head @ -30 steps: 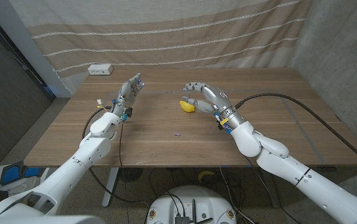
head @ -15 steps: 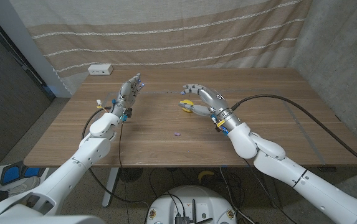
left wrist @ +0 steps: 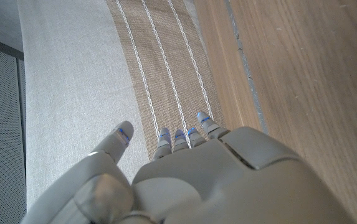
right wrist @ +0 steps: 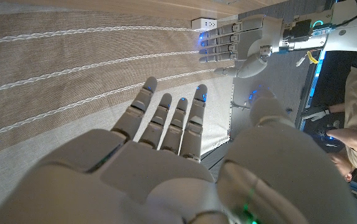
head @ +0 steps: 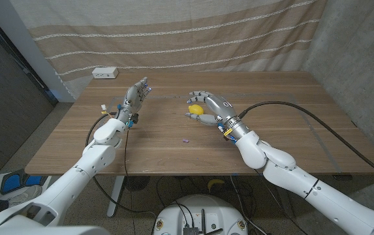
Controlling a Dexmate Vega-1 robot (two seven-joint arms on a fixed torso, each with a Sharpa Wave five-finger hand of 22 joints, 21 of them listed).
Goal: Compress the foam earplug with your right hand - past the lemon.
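Observation:
A yellow lemon (head: 197, 109) lies near the middle of the wooden table (head: 291, 130). My right hand (head: 213, 104) hovers just behind and beside it, fingers spread and holding nothing, and partly covers the fruit. A tiny purple foam earplug (head: 185, 140) lies on the bare wood, nearer to me than the lemon and apart from both hands. My left hand (head: 136, 93) stands upright at the left, fingers straight, empty. In the right wrist view my right hand (right wrist: 166, 155) shows splayed fingers, with the left hand (right wrist: 237, 40) beyond them. The left wrist view shows my left hand (left wrist: 190, 177) with its fingers extended.
A white power strip (head: 105, 72) lies at the table's far left corner. A striped curtain (head: 173, 32) hangs behind the table. A person (right wrist: 352, 112) shows at the edge of the right wrist view.
My right hand has shifted toward my left, closing on the lemon and now partly covering it. The left hand, lemon and earplug have stayed put.

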